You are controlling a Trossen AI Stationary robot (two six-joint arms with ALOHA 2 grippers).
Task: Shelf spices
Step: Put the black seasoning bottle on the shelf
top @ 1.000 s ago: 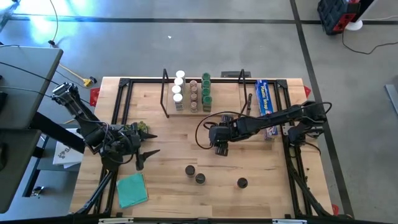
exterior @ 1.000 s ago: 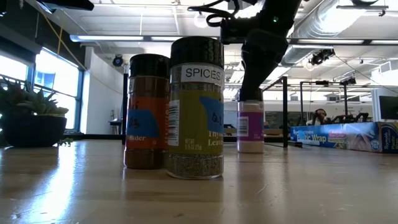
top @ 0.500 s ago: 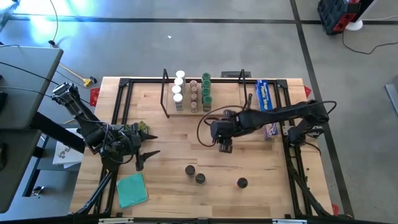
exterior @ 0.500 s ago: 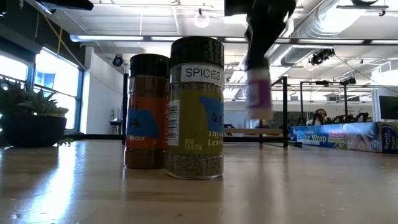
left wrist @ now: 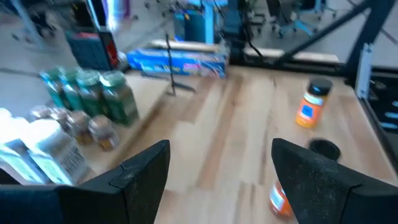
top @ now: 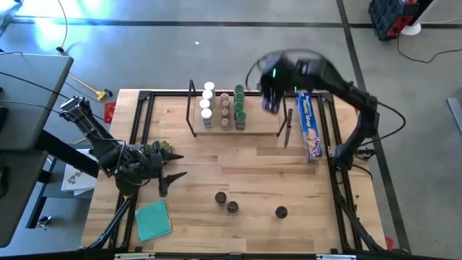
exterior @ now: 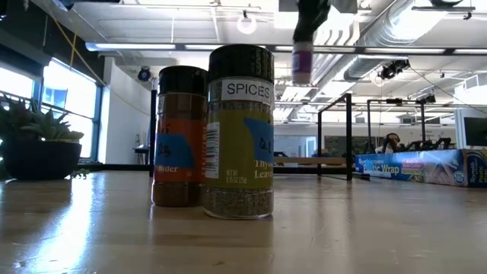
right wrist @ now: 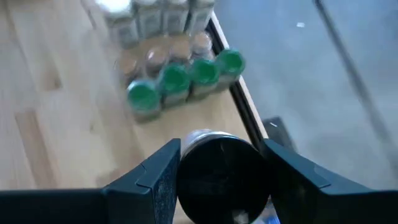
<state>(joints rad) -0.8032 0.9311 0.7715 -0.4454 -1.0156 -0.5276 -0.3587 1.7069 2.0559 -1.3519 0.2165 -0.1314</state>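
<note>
The left gripper [top: 167,182], jaws spread and empty, is hovering well left of the low light-wood shelf [top: 249,124]; 3 rows of small lidded spice jars [top: 224,108] are standing on that shelf; the right gripper [top: 269,97] is clamping a black-lidded jar [right wrist: 221,175] just right of them, above the shelf.

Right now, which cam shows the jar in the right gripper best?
Right wrist view: the black-lidded jar fills the space between the right gripper's fingers. Low view shows it blurred, up high. High view shows it only as a blur; the left wrist view doesn't clearly show it.
</note>
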